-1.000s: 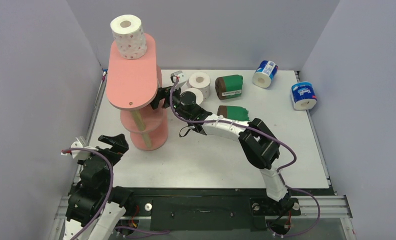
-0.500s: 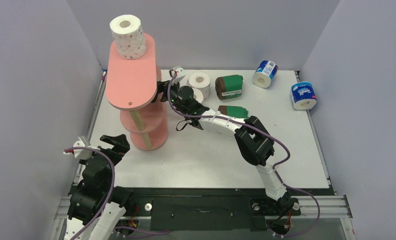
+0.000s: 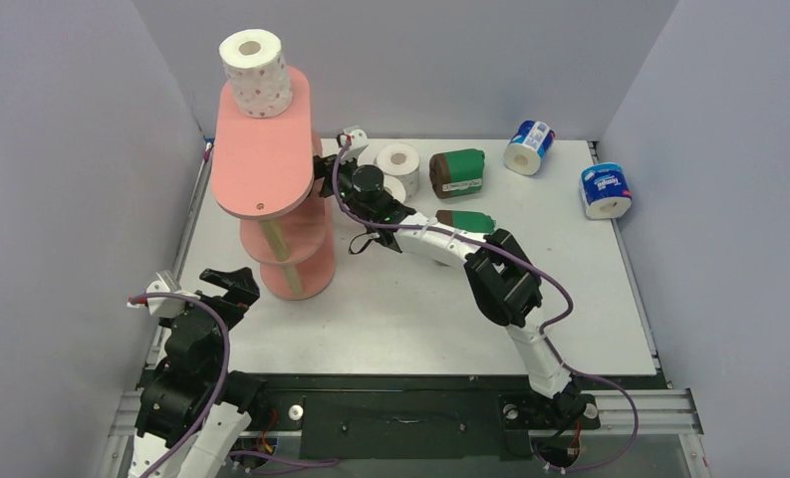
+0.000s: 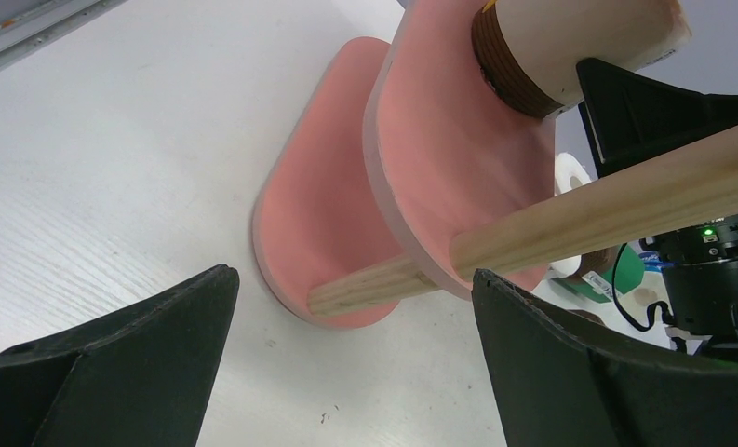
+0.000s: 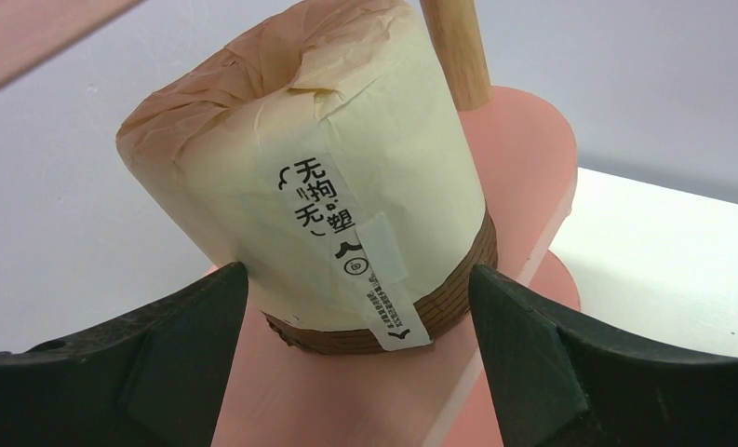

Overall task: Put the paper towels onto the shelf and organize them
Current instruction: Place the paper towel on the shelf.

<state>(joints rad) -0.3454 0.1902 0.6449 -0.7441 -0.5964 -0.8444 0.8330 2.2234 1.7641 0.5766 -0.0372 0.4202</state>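
The pink shelf (image 3: 261, 159) stands at the left of the table. A white roll with red dots (image 3: 256, 72) stands on its top board. My right gripper (image 3: 323, 177) reaches in under that board. In the right wrist view its fingers stand open in front of a cream paper towel roll (image 5: 318, 186), which stands upright on the middle board (image 5: 523, 149). Two white rolls (image 3: 400, 157), two green-wrapped rolls (image 3: 458, 172) and two blue-white rolls (image 3: 606, 190) lie on the table. My left gripper (image 3: 233, 284) hangs open and empty near the shelf's base (image 4: 328, 214).
Grey walls close in the table on the left, back and right. A wooden post (image 5: 453, 51) rises just behind the cream roll. The right arm's forearm (image 3: 440, 244) stretches high above the table in front of the near green roll (image 3: 467, 223).
My right gripper has moved slightly toward the back of the table. The left arm stayed still.
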